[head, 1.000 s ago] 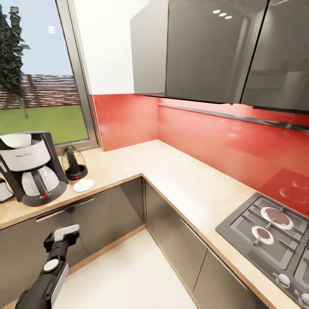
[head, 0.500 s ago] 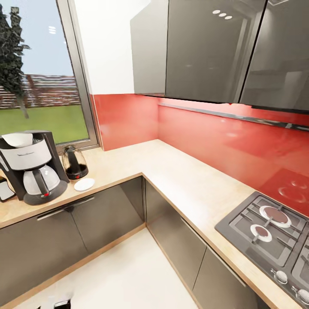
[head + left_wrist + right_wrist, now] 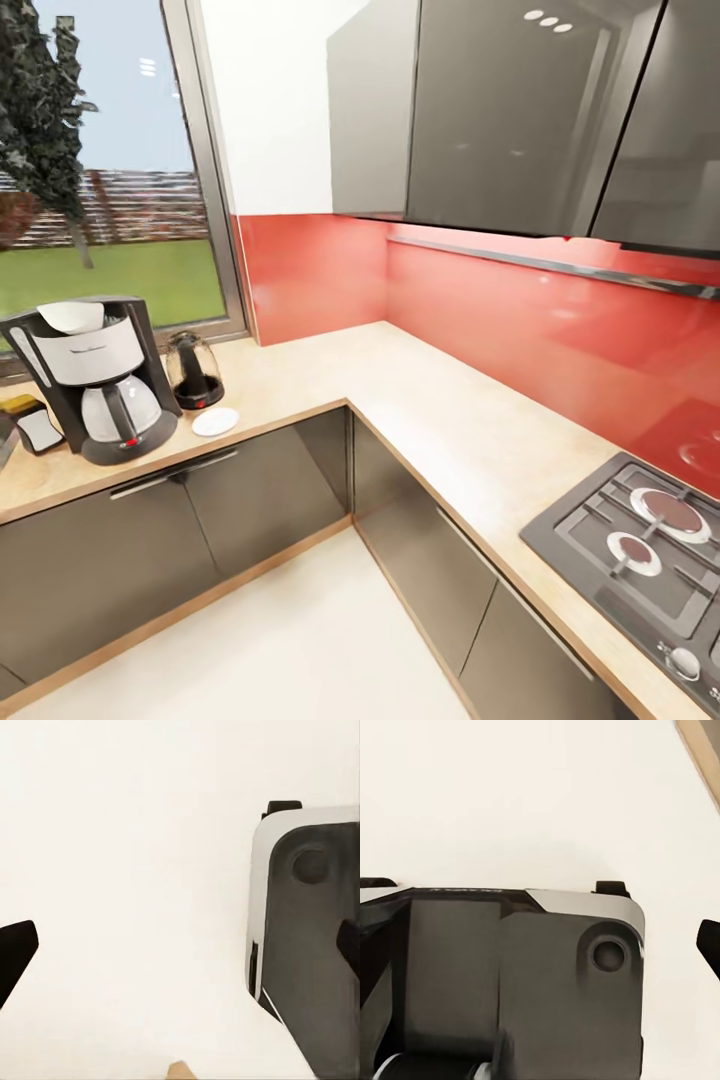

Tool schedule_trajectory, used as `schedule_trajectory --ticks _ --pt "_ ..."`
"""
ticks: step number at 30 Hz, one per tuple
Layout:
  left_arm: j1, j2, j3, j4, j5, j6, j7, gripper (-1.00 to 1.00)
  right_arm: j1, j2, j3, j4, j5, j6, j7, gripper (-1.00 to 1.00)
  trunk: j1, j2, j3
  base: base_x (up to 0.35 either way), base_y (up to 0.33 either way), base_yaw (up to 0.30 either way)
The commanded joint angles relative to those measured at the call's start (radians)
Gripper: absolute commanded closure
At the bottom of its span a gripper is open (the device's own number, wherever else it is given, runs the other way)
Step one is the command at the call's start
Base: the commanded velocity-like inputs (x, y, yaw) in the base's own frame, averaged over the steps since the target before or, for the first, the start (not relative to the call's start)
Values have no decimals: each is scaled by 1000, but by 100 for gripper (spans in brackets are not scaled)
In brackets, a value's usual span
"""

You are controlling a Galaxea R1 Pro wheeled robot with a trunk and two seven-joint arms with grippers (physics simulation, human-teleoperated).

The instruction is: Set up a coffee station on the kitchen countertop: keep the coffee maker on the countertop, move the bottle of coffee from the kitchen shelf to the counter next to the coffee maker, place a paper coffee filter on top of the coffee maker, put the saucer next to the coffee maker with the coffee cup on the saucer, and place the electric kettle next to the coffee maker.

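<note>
In the head view the black-and-white coffee maker stands on the countertop under the window, with a white paper filter resting in its top. Just right of it is the dark glass electric kettle, and the white saucer lies in front of the kettle. The bottle of coffee and the cup are not identifiable. My left gripper hangs open over the white floor, its fingertips far apart. My right gripper also looks open, above the robot's base.
A small yellow and dark object and a white-faced item sit left of the coffee maker. The L-shaped counter runs right to a gas hob. Dark cupboards line the floor; wall cabinets hang above.
My left arm, raised in front of the cupboards a second ago, has dropped out of the head view. The camera has since turned, sliding the whole scene rightward.
</note>
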Motion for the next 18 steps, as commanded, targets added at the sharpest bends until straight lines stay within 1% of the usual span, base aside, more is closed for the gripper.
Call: schedule_trajectory --ticks 1,4,5,6,7,8,11,12,13,17,18 --pt "-1 1 8 6 -12 0 -25 -100 -1 1 7 8 -10 -5 4 -100 1 -2 -3 0 0 181" --pt "1 3 8 11 -13 20 -84 -100 -1 0 7 16 -9 -5 5 -100 1 -2 -7 0 0 173" --pt "2 5 9 11 -13 35 -111 -100 -1 -2 7 19 -8 -4 5 -100 1 -2 -8 0 0 110" --pt "3 9 12 12 -12 75 -172 -100 -1 -5 8 21 -6 -3 5 -100 1 -2 -8 0 0 29" --pt "3 9 13 12 -12 82 -185 -100 -1 -3 10 22 -3 -3 5 -100 1 -2 -8 0 0 18" --pt "3 9 13 11 -11 84 -190 -100 -1 -3 12 22 1 -2 6 -100 1 -2 -8 0 0 15" --pt "3 7 16 8 -9 90 -204 -100 -1 -2 26 21 39 -4 5 -100 1 -2 -8 0 0 7" --pt "2 6 16 6 -9 91 -208 -100 -1 -3 32 21 66 -4 4 -100 1 -2 -8 0 0 2" --pt "3 8 17 6 -9 91 -209 -100 -1 -5 35 21 77 -4 3 -100 1 -2 -8 0 0 0" --pt "10 15 18 10 -10 90 -204 -100 -1 -5 36 21 83 -5 4 -100 1 -2 -8 0 0 0" --pt "19 20 19 10 -10 89 -202 -100 -1 -5 36 21 83 -5 5 -100 1 -2 -8 0 0 0"
